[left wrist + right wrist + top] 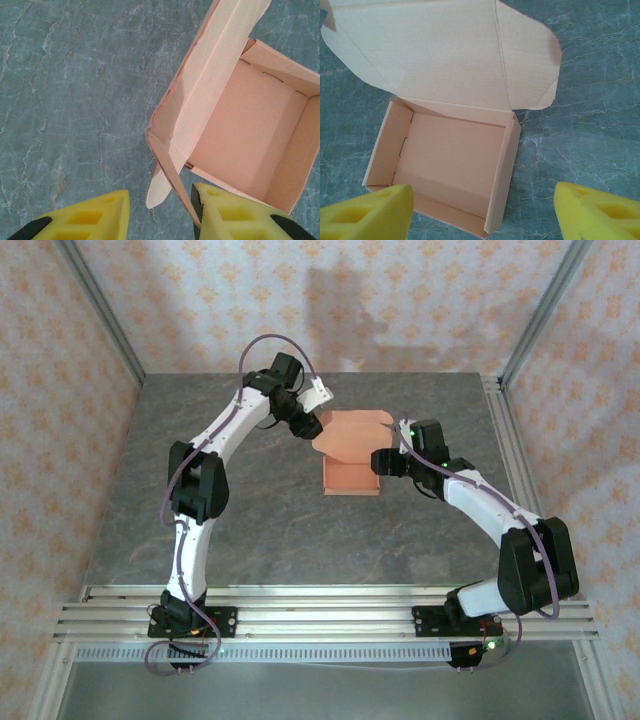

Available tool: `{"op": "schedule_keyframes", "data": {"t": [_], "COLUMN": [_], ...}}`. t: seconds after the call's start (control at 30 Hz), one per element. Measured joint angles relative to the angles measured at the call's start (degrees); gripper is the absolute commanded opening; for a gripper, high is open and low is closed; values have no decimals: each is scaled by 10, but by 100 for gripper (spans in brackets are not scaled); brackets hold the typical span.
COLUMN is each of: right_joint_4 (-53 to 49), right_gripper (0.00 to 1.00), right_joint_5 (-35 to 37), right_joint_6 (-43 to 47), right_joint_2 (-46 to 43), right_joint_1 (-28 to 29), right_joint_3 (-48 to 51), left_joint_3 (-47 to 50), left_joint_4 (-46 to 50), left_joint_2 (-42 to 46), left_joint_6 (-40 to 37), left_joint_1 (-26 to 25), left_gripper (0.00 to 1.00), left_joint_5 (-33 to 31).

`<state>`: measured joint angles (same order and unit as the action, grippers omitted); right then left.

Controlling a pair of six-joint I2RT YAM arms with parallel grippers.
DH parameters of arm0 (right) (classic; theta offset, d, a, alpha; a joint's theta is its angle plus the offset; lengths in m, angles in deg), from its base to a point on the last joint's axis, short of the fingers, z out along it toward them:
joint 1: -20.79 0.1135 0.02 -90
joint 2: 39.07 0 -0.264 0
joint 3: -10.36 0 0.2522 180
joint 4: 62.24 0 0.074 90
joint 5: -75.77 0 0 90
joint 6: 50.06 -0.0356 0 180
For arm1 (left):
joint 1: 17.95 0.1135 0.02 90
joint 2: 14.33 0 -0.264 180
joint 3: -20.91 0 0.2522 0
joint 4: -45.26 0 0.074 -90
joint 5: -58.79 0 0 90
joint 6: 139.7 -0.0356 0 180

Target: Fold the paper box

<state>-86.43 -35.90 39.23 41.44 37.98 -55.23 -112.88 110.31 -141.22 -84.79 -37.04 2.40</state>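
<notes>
While the paper box [350, 468] sits on the table [250, 530] with its tray formed and lid standing open, left claw [160, 200] at the box's left side is partly open, lid's side tab between its fingers, not pinched. Right claw [482, 194] at the box's right side, spread wide, holding nothing.

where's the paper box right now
In the top external view the paper box sits open on the table, toward the far side, between the left gripper at its lid and the right gripper at its right wall.
</notes>
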Motion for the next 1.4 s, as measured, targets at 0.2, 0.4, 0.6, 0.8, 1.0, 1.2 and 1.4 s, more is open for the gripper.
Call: {"op": "schedule_keyframes", "data": {"t": [0.2, 0.4, 0.6, 0.8, 1.0, 1.2, 1.4], "right_joint_4": [0, 0, 0, 0, 0, -1, -8], "right_gripper": [74, 75, 75, 75, 74, 75, 75], "right_joint_5": [0, 0, 0, 0, 0, 0, 8], "right_joint_6": [0, 0, 2, 2, 2, 4, 18], "right_joint_2": [0, 0, 0, 0, 0, 0, 0], "right_joint_1": [0, 0, 0, 0, 0, 0, -1], "right_joint_3": [0, 2, 3, 3, 3, 3, 2], "left_joint_3": [-20, -40, -43, -47, -48, -48, -48], "left_joint_4": [11, 26, 35, 49, 59, 64, 75], "left_joint_2": [-22, -42, -42, -43, -43, -43, -43], "left_joint_6": [-10, -16, -25, -45, -62, -75, -91], "left_joint_1": [0, 0, 0, 0, 0, 0, 0], "left_gripper": [35, 25, 20, 16, 9, 0, 0], "left_joint_5": [0, 0, 0, 3, 5, 9, 11]}}
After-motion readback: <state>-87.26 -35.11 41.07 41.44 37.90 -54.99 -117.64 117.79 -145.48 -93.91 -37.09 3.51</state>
